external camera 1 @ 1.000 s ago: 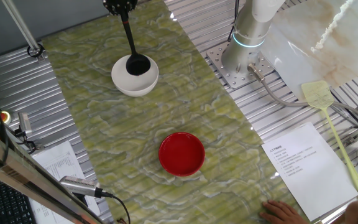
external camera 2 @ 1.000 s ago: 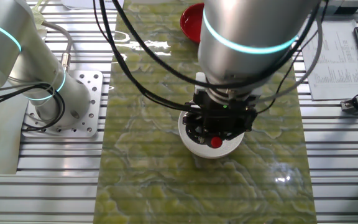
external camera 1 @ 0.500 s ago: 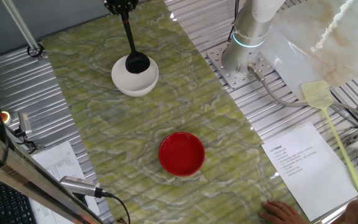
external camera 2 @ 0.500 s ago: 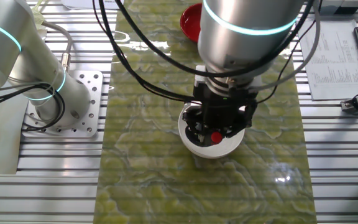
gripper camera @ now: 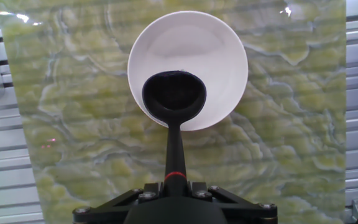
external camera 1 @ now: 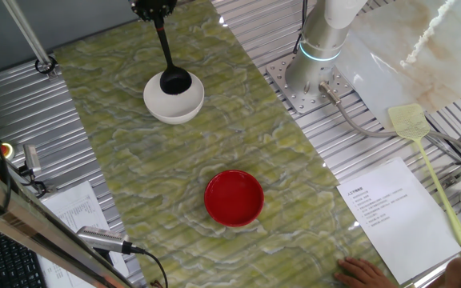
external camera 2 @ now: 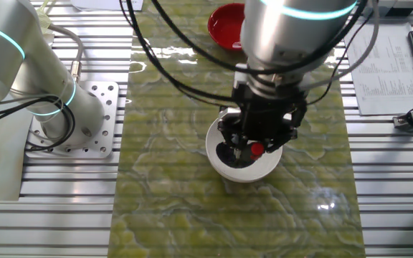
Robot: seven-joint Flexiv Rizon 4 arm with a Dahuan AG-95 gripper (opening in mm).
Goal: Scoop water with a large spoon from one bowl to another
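Observation:
My gripper [gripper camera: 173, 186] is shut on the handle of the black ladle [gripper camera: 174, 99] and holds it upright. Its round scoop hangs just over the near side of the white bowl [gripper camera: 210, 50]. In one fixed view the scoop [external camera 1: 175, 80] sits above the white bowl [external camera 1: 174, 102] with the gripper [external camera 1: 154, 8] at the top edge. The red bowl [external camera 1: 234, 197] stands apart, nearer the front of the mat; it also shows in the other fixed view [external camera 2: 226, 24]. There the gripper [external camera 2: 262, 129] covers part of the white bowl [external camera 2: 244, 166]. I cannot make out any water.
A green marbled mat [external camera 1: 238, 136] covers the table's middle. The arm's base [external camera 1: 320, 56] stands at the right. A yellow fly swatter [external camera 1: 422, 152] and a paper sheet [external camera 1: 394, 210] lie at the right. A person's hand [external camera 1: 366, 272] rests at the front edge.
The ladle is still over the white bowl. In the other fixed view the arm has moved up and slightly right. The bowls have not moved.

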